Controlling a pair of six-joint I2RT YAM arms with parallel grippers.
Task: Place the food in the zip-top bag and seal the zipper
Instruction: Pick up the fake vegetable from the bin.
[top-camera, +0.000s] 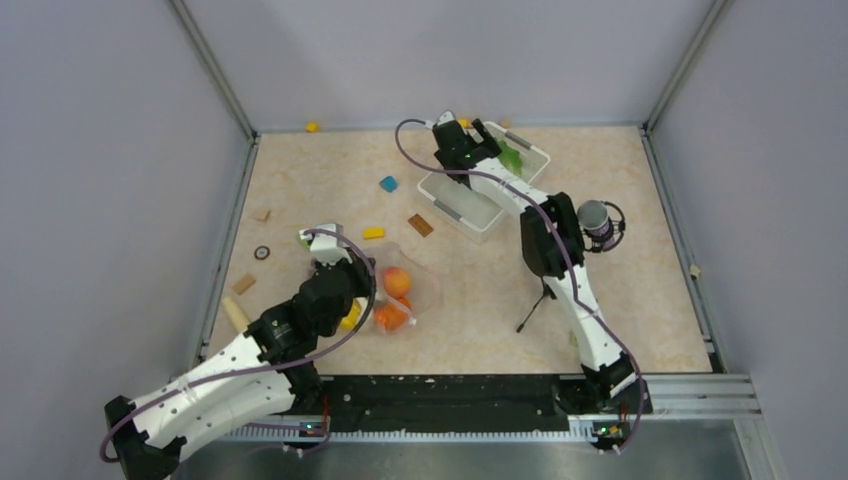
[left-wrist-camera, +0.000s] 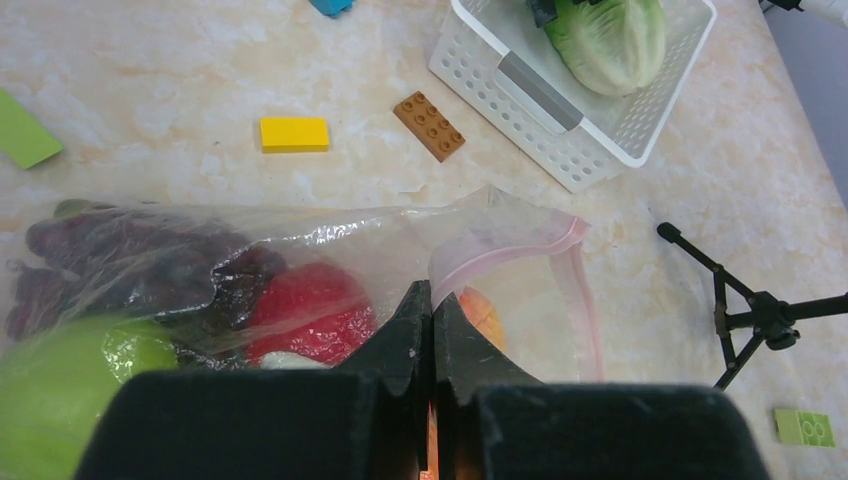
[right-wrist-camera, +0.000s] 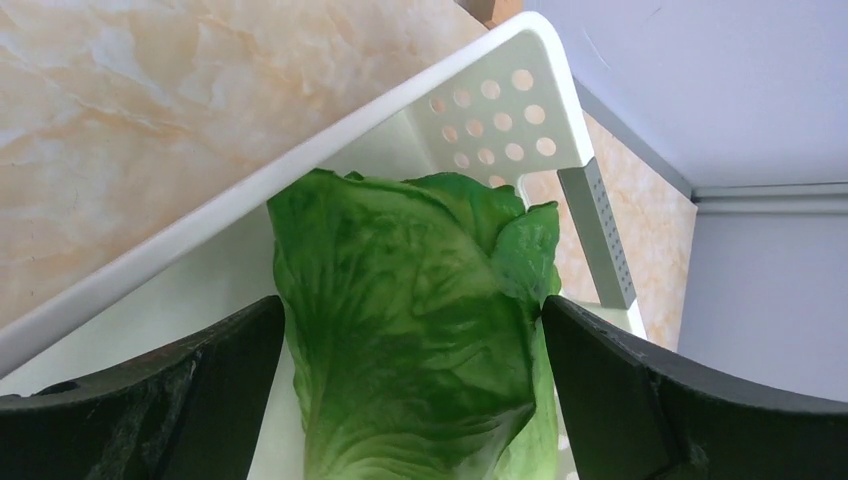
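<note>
Pinching the clear zip-top bag near its pink zipper, the left gripper is holding its jaws closed on the plastic. Grapes and an apple are lying inside. The right gripper is straddling the lettuce in the white basket, jaws wide apart.

The pale marbled worktop carries the clear zip-top bag right ahead of the left tool. Beyond it lie a yellow block and a brown studded brick, then the white basket under the right tool. A small black tripod stands to the right.
</note>
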